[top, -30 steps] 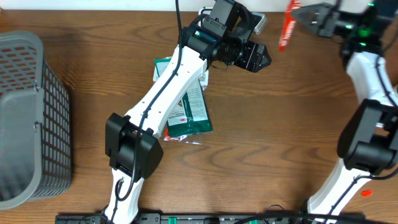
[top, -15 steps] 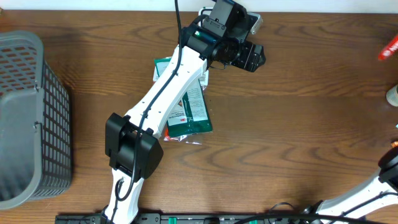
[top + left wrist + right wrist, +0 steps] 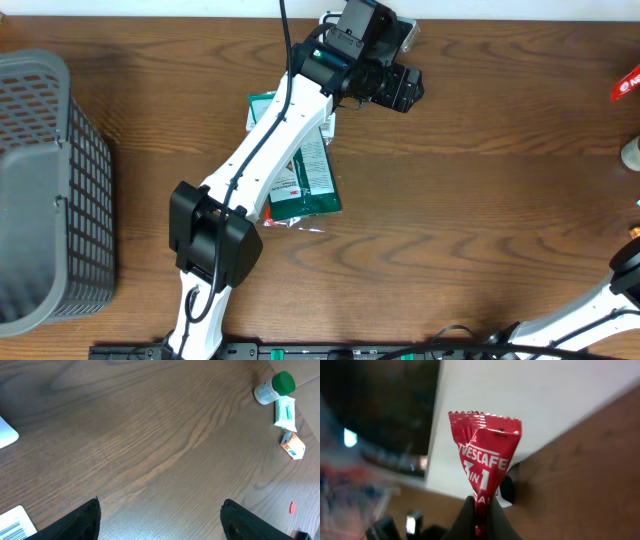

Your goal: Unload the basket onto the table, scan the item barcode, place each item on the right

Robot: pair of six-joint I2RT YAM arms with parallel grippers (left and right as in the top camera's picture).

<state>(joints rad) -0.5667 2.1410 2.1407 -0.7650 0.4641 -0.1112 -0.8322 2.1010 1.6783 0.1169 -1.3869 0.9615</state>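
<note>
Presently the right pincer (image 3: 480, 514) pinches a red sachet (image 3: 484, 457); the left pincer (image 3: 160, 522) stands open.

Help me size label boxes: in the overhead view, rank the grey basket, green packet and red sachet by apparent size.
1. grey basket, cropped at the left edge.
2. green packet, partly under the left arm.
3. red sachet, cut off at the right edge; only a sliver shows.
</note>
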